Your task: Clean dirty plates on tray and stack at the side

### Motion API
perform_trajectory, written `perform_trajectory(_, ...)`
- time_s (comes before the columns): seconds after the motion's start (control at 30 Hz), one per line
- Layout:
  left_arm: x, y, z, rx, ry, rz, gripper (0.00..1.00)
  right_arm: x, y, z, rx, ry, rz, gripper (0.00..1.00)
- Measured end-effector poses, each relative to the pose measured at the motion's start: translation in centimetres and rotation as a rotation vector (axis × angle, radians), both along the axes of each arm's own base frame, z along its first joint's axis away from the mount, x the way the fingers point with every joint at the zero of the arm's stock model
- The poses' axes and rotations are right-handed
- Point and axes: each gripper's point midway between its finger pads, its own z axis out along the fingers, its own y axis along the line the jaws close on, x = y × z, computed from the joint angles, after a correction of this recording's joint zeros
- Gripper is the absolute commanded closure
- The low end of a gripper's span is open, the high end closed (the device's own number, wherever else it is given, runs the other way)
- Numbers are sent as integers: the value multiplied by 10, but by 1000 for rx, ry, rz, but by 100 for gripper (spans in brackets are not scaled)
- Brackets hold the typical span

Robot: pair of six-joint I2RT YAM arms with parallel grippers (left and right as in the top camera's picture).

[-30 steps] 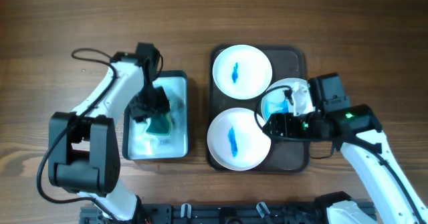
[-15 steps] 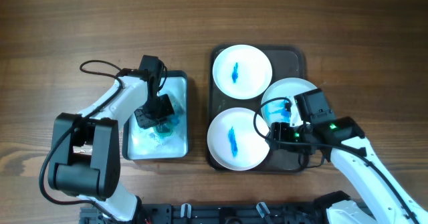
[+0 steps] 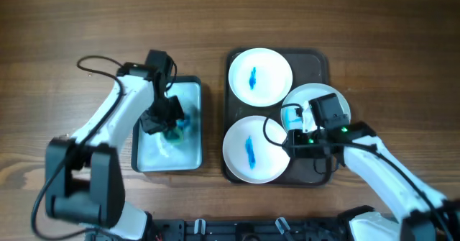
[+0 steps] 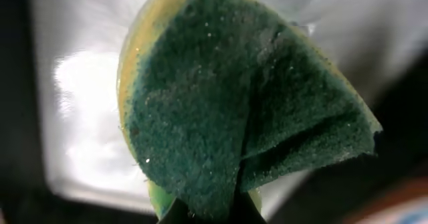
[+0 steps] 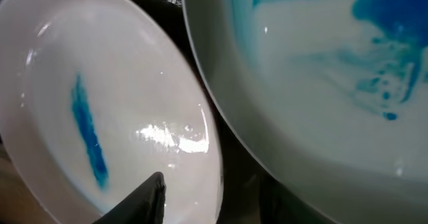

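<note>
Nothing is cleaned or stacked yet: all three plates (image 3: 260, 77) lie blue-smeared on the tray (image 3: 320, 60), the left gripper (image 3: 159, 116) pinches the green sponge (image 4: 247, 117) tight over the basin (image 3: 199, 137), and the right gripper (image 3: 293, 119) sits at the rightmost plate's rim, its jaws partly open, whether they are moving untellable.

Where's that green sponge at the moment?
From overhead, the green sponge is pinched in the left gripper, over the basin just left of the tray.
</note>
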Motion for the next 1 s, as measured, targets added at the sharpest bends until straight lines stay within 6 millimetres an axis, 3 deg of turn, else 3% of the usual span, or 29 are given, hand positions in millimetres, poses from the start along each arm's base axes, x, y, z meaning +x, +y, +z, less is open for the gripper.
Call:
perform_trajectory(0.07,6,-1,18,-10,-50,0,96,0,1,-12,-5,39,-15,70)
perform_trajectory(0.13,11,-3,35,-26,-109,0,96,1,3,-18,4,60,-26,88)
perform_trajectory(0.2,13,-5,47,-45,-149,0,96,5,4,-20,10,59,-40,96)
perform_trajectory(0.47,21,-40,63,-173,-233,-50,96,18,2,-22,3,61,-196,96)
perform_trajectory(0.73,20,-111,71,-259,-317,-203,96,23,0,-22,-2,58,-258,96)
perform_trajectory(0.9,17,-154,59,-290,-323,-260,96,23,0,-22,-5,55,-254,96)
perform_trajectory(1.0,9,-182,23,-288,-248,-281,96,23,0,-22,-6,53,-252,96)
